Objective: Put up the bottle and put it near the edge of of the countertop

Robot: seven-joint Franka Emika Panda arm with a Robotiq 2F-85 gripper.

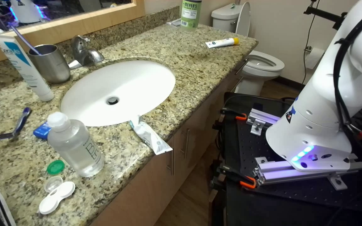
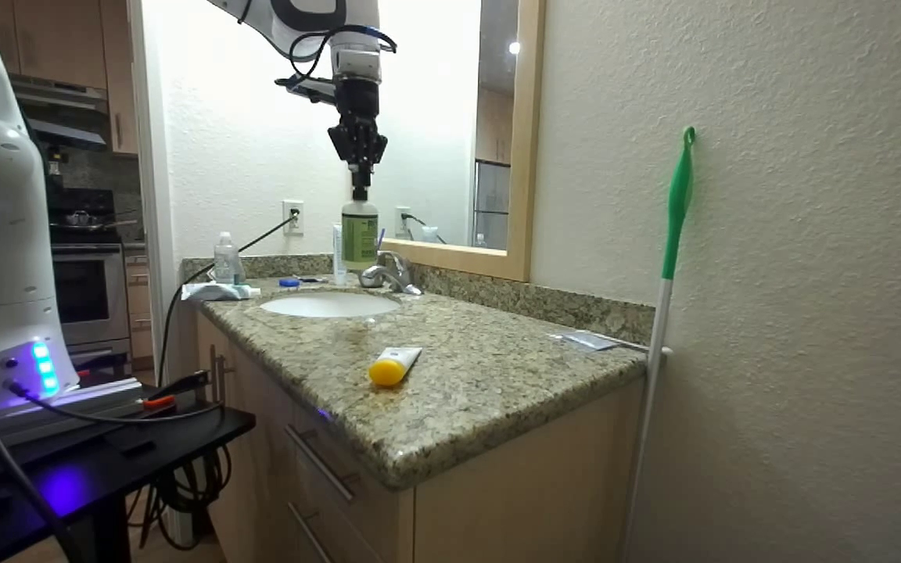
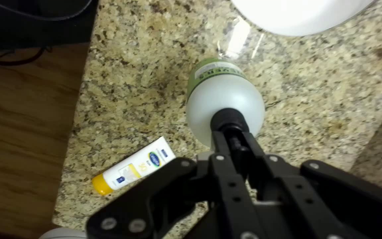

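The green bottle, with a black pump top and pale shoulders, hangs upright from my gripper in an exterior view (image 2: 360, 237). Its base is above the countertop (image 2: 482, 352), with the faucet behind it. In an exterior view the bottle (image 1: 189, 15) is cut off by the top edge, and the gripper is out of view there. My gripper (image 2: 360, 184) points down and is shut on the black pump top. In the wrist view the fingers (image 3: 233, 136) grip the pump above the bottle's pale shoulder (image 3: 225, 96); the countertop (image 3: 138, 83) lies below.
A white tube with a yellow cap (image 1: 222, 43) lies near the counter's front edge; it also shows in the wrist view (image 3: 134, 167). The sink (image 1: 118, 94), faucet (image 1: 85, 51), metal cup (image 1: 50, 64), clear bottle (image 1: 77, 150) and toothpaste tube (image 1: 149, 136) are along the counter. A mirror backs it.
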